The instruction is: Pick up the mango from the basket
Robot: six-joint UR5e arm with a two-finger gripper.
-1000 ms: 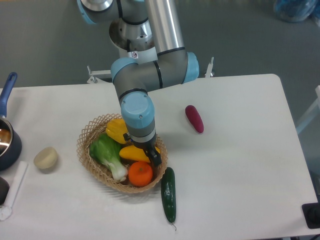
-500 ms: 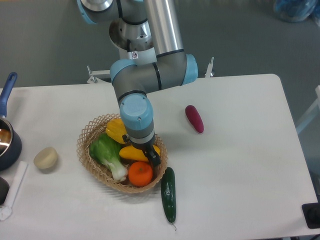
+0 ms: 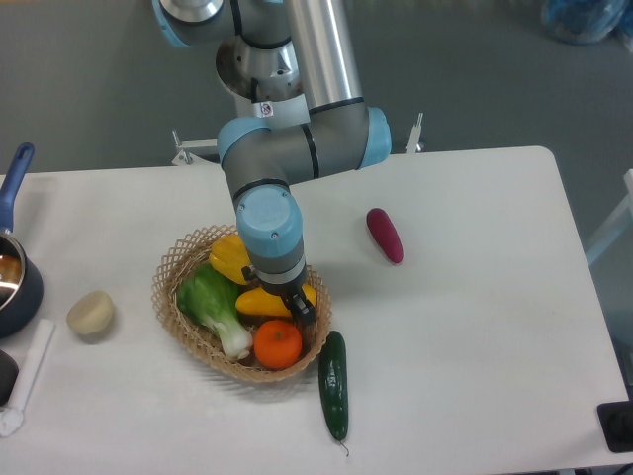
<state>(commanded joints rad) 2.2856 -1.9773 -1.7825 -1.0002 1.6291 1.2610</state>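
The mango [image 3: 255, 301] is a yellow-orange oval lying across the middle of the light tan wicker basket [image 3: 174, 265]. It sits between a yellow bell pepper [image 3: 229, 257] and an orange [image 3: 278, 343]. My gripper [image 3: 293, 300] is down in the basket, right over the mango's right half. One black finger [image 3: 303, 311] shows on the mango's near side. The other finger is hidden behind the blue wrist, so I cannot see how the jaws stand or whether they press on the fruit.
A green leafy vegetable [image 3: 213, 303] fills the basket's left side. A cucumber [image 3: 333, 384] lies just outside the basket's front right rim. A purple eggplant [image 3: 384, 235] lies to the right. A pale round vegetable [image 3: 90, 313] and a blue pot [image 3: 14, 282] are at the left.
The wrist and gripper have held almost still over the mango. The fruits in the basket have not visibly moved.
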